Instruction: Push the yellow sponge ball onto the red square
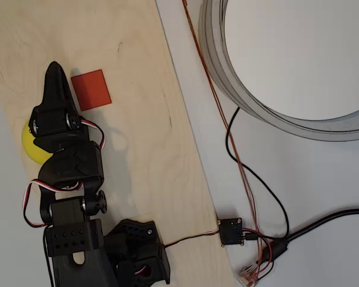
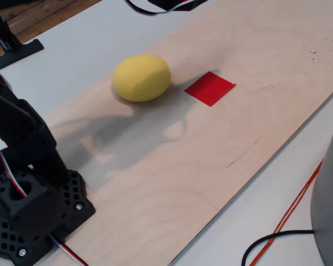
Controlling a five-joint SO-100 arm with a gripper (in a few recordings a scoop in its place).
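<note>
Overhead, we see the ball (image 1: 31, 145) at far left on the wood board (image 1: 137, 119), partly under the black arm (image 1: 69, 161). Fingers (image 1: 54, 75) sit above it in pic, pressed together w/ nothing between, tip pointing up, just left of the red square (image 1: 91, 89). In the fixed view, ball (image 2: 141, 77) lies near the square (image 2: 210, 88), not touching. Worktop (image 2: 77, 50) is white.
</note>
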